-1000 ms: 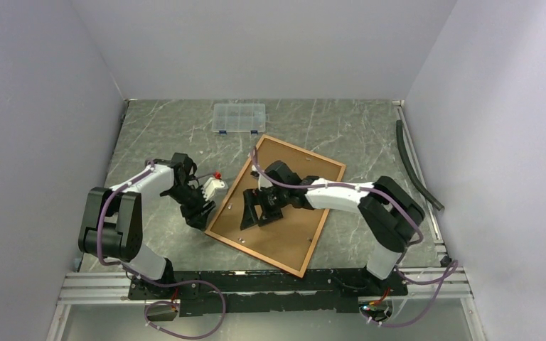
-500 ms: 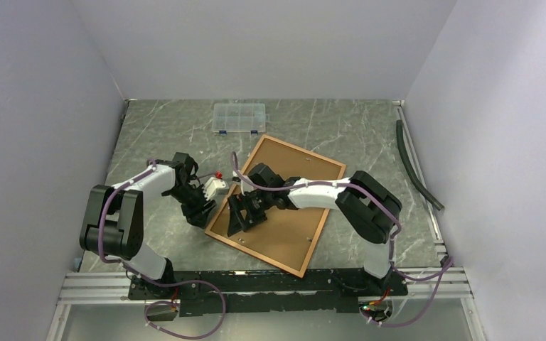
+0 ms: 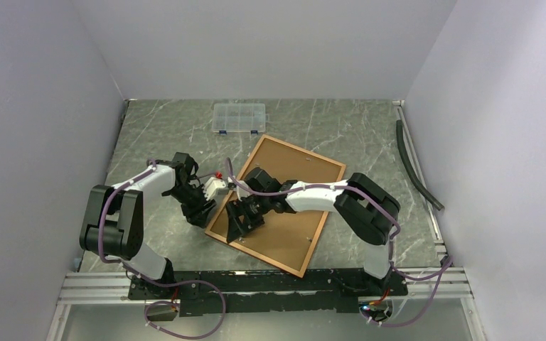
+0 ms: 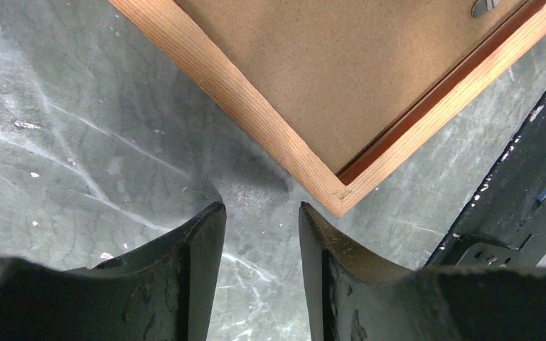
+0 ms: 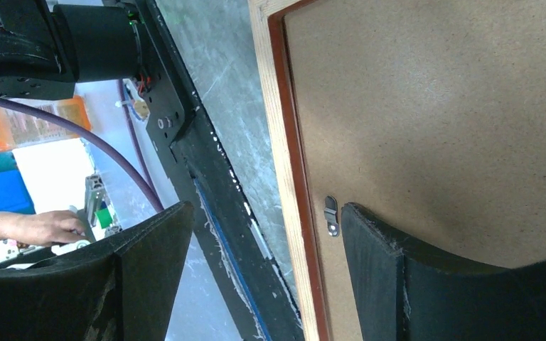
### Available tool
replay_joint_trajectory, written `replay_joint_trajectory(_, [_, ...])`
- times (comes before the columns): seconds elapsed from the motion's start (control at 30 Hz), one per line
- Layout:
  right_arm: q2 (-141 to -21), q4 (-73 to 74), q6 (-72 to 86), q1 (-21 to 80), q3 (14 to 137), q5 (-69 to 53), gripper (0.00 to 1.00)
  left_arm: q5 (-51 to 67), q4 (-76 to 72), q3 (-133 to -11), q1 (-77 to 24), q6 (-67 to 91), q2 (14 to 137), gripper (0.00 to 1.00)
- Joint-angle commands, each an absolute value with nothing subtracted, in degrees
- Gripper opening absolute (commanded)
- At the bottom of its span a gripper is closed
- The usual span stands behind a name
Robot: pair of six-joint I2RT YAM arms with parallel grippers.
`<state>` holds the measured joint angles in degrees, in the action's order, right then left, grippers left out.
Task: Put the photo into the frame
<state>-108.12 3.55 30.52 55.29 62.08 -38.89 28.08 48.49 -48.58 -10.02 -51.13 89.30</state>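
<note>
We see the frame (image 3: 325, 217) lying flat on the table (image 3: 156, 135), back side up and turned at a slant. The backing board (image 3: 295, 227) sits inside it. 1 box (image 3: 239, 118) sits behind the frame, near the far wall. 1 long tube (image 3: 416, 167) lies along the table's right side. The left gripper (image 3: 202, 213) is just left of the frame's left corner. The right gripper (image 3: 240, 217) is over the frame's front edge, beside 1 small clip (image 5: 332, 215).
</note>
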Motion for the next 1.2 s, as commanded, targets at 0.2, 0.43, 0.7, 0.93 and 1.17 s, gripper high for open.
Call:
replay_joint_trajectory(0.2, [-107.52, 6.50, 27.16, 57.90, 62.28, -40.19, 0.78, 25.43, 46.55, -48.36, -10.37, -50.53, 90.14, 0.48])
replay_joint_trajectory(0.43, [-108.56, 7.15, 26.88, 59.24, 63.68, -40.38, 0.76, 24.96, 46.43, -48.26, -10.39, -50.30, 89.65, 0.48])
replay_joint_trajectory(0.7, [-108.55, 9.31, 26.36, 60.22, 63.83, -40.02, 0.73, 24.85, 45.84, -47.47, -10.37, -50.10, 89.05, 0.47])
replay_joint_trajectory(0.93, [-104.95, 5.84, 28.78, 58.98, 58.45, -38.07, 0.76, 24.72, 45.57, -46.58, -10.37, -50.41, 88.44, 0.46])
replay_joint_trajectory(1.17, [-104.51, 0.18, 33.01, 58.63, 56.61, -38.48, 0.76, 26.60, 46.55, -47.43, -10.37, -49.25, 88.32, 0.46])
